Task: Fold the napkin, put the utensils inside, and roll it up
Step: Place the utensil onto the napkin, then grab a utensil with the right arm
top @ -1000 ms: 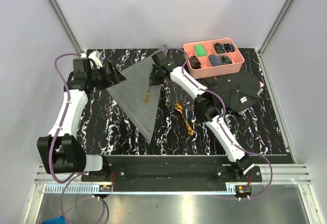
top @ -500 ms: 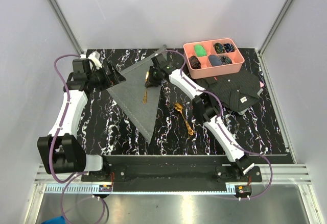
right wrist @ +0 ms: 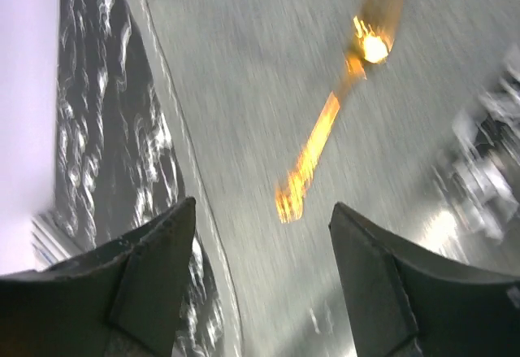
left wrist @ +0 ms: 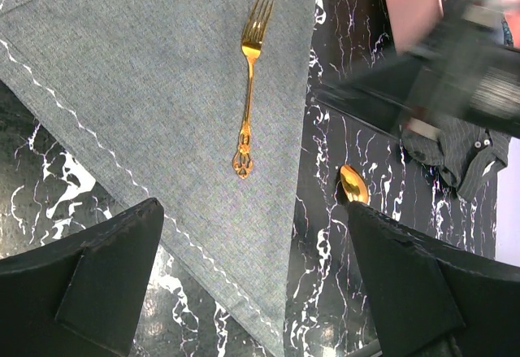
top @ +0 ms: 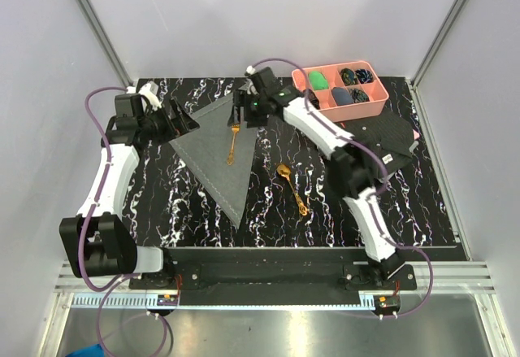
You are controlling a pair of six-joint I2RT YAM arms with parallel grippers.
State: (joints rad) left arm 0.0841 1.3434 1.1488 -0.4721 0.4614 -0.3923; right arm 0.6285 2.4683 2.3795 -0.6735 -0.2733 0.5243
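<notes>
Fork (left wrist: 249,89) lies flat on the napkin (left wrist: 146,72), so the right tool (right wrist: 262,209), wide and empty above it, should rise straight, then fetch the centre-frame spoon (top: 292,189).

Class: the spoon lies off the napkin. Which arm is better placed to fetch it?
Right. The spoon lies on the right arm's side of the napkin, and its fingers are open and empty near the fork; the left arm sits across the napkin.

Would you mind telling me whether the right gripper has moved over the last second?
Yes. The right gripper has drawn back off the fork, toward the table's far edge beside the pink tray.
</notes>
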